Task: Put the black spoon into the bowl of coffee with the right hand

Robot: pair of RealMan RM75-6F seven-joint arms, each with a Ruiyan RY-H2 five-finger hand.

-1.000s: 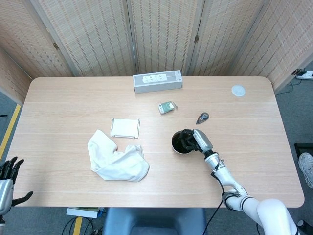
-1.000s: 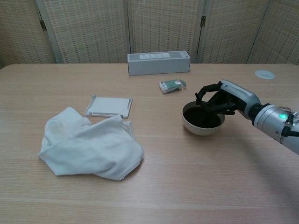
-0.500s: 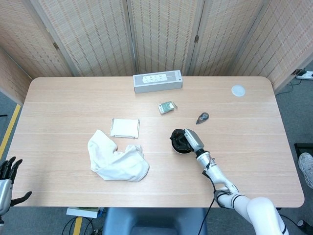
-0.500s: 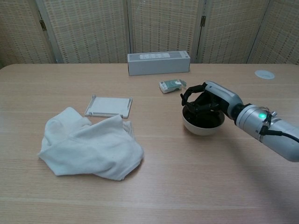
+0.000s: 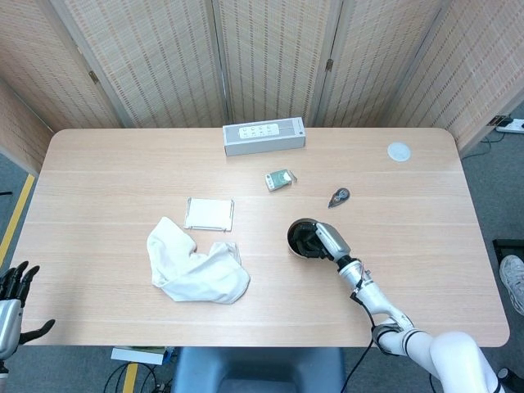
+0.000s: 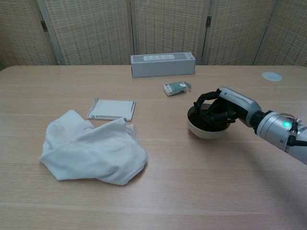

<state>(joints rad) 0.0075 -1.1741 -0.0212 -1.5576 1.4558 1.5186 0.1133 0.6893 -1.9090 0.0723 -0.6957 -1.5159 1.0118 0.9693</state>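
Right hand (image 6: 218, 108) hovers over the bowl of coffee (image 6: 207, 125), fingers curled down; whether it grips the spoon, can't tell.

Bench (image 5: 115, 164) layout: bowl (image 6: 207, 129) right of centre, with the right hand (image 6: 221, 108) directly above its opening. Cloth (image 6: 91, 151) at front left; tray (image 6: 112, 109) just behind it. Packet (image 6: 175, 87) behind the bowl; long box (image 6: 163, 64) farther back at centre. Small disc (image 5: 399, 151) at far right rear. Left hand (image 5: 12, 299) off the bench's front-left corner.
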